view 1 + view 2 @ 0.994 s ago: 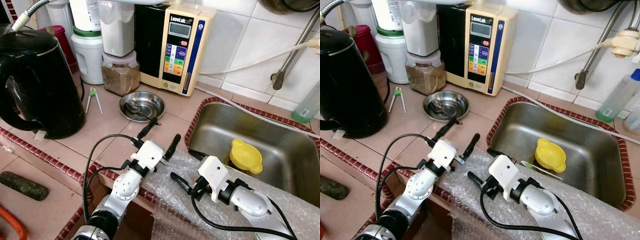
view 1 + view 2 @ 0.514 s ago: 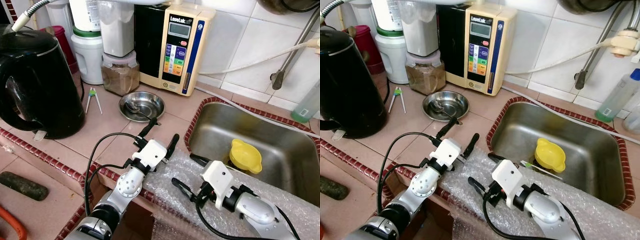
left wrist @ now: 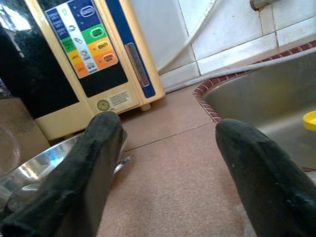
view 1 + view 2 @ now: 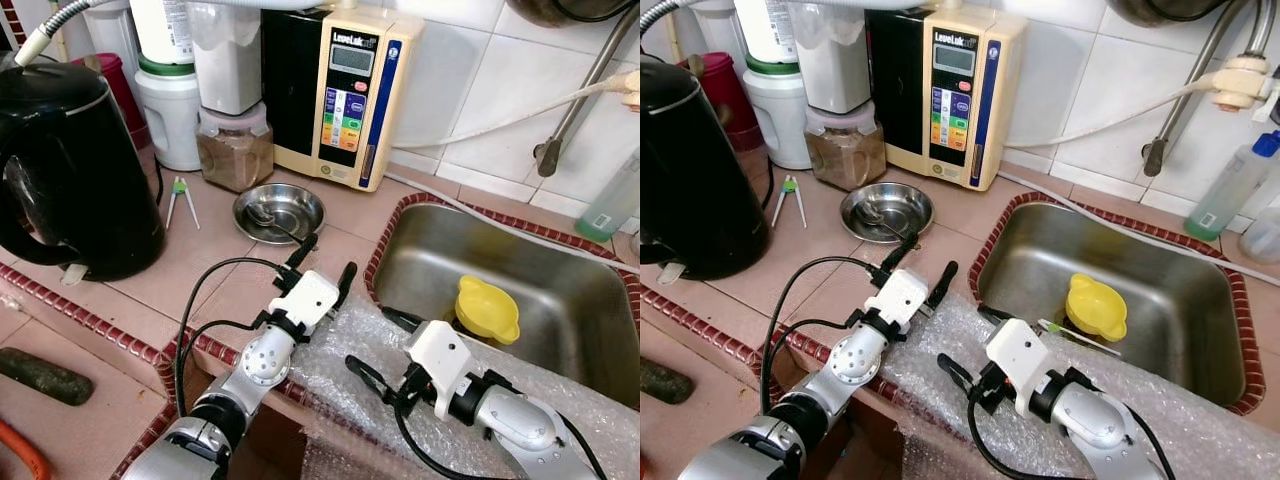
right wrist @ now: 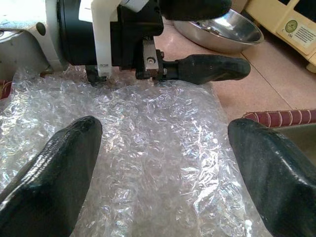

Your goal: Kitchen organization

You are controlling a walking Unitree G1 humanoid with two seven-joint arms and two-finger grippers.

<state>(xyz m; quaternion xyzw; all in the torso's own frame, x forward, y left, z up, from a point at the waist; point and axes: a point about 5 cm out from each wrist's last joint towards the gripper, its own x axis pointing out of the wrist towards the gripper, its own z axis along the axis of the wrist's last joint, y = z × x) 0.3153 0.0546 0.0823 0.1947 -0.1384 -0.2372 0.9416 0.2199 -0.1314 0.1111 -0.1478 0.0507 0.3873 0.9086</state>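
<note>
A small steel bowl [image 4: 279, 211] with a spoon in it sits on the tiled counter [image 4: 205, 265] in front of the cream water ionizer [image 4: 342, 92]. My left gripper [image 4: 326, 260] is open just short of the bowl, low over the counter, with nothing between its fingers. A sheet of bubble wrap [image 4: 345, 355] covers the counter's front edge. My right gripper [image 4: 372, 342] hovers open over it, beside the sink [image 4: 560, 270]. A yellow cup [image 4: 487, 309] lies in the sink. In the right wrist view the wrap [image 5: 148, 148] lies between my fingers [image 5: 54, 173].
A black kettle [image 4: 75, 175] stands at the left. White and glass jars [image 4: 232, 150] line the back wall. Small tweezers [image 4: 181, 195] lie near the kettle. A hose [image 4: 500, 110] runs along the wall tiles, and a clear bottle [image 4: 1225, 185] stands behind the sink.
My left gripper has edged to the right, toward the sink. The right gripper has drawn back a little over the bubble wrap. Both stay open.
</note>
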